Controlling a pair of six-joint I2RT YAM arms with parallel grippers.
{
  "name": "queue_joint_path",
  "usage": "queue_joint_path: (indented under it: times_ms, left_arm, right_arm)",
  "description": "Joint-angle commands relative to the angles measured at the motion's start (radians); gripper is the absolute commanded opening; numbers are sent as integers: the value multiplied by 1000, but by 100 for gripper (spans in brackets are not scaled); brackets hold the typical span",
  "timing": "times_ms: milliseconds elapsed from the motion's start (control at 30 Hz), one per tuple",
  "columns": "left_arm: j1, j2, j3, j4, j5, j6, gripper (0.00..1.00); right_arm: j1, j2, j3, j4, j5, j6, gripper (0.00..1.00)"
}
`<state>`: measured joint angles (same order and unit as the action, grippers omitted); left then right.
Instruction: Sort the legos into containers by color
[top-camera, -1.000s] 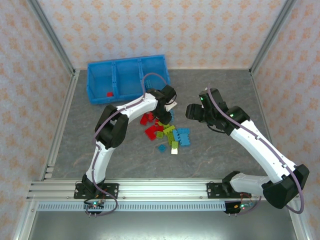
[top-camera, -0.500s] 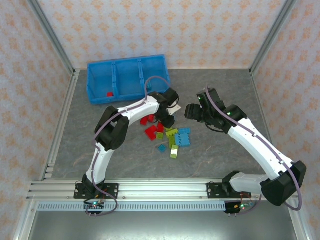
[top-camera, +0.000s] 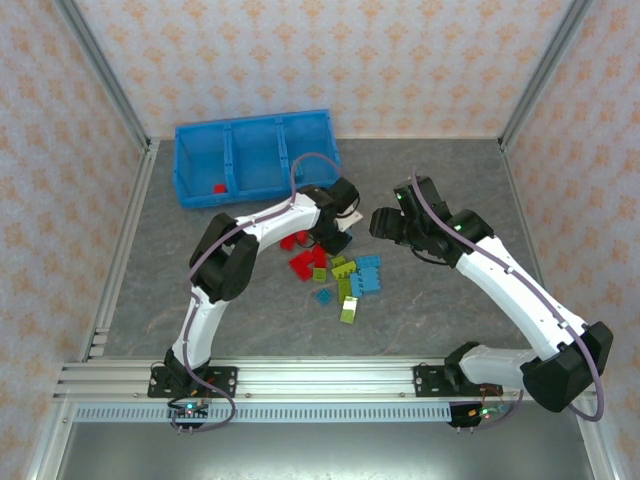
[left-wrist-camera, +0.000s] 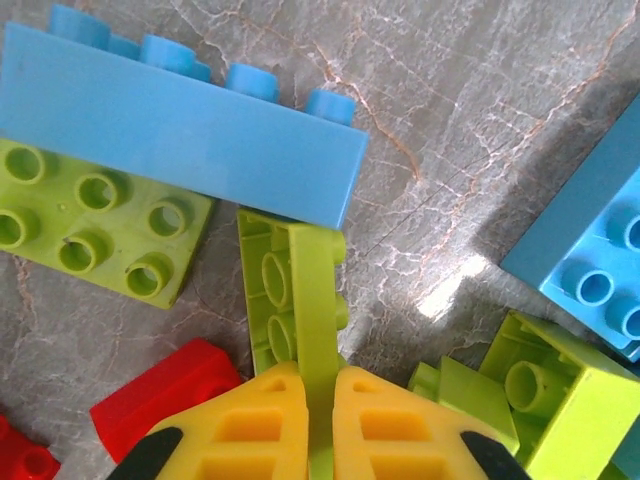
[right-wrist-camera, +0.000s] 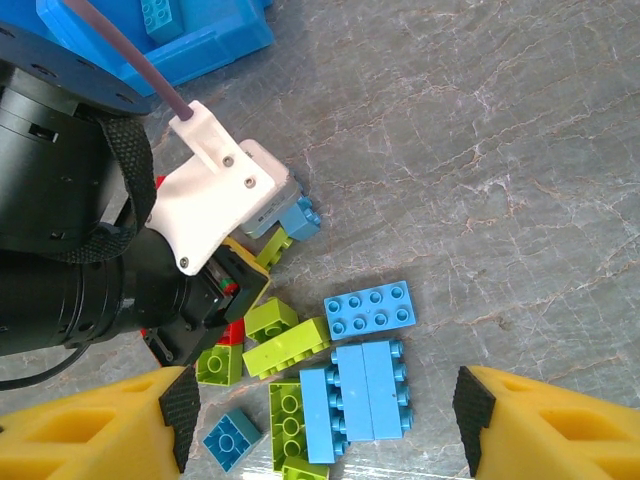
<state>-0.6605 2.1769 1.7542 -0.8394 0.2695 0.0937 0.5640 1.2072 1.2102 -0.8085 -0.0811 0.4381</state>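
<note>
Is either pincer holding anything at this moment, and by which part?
The left pincer pinches a lime green brick by one thin side wall. The right pincer stands open, holding nothing.

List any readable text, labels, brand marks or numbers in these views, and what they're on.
No readable text in any view.
Studs of the light blue brick and the lime green bricks: plain, no legible embossing.
Blue tray: no label visible.
White mount on the left arm's wrist: screws, no print.
Wallpaper: ornament pattern, no letters.
</note>
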Motion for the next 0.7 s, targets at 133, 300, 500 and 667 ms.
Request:
queue_joint_path:
  times_ms: [133,300,500,667]
  left_arm:
    - [59,-199,-43,78,46,-91,0]
    - [165,-321,-28,122,36,-172,0]
    - [335,-318,85,106,-113,-274,0]
    - [458,-147,276,29,-124,-341,0]
  right_arm:
    - [2,-18,27,-23,32,21,71]
    - [2,-46,27,5,72,23,72]
    - [1,-30,29,37,105,22,74]
    - [1,30,59,46,128,26,75]
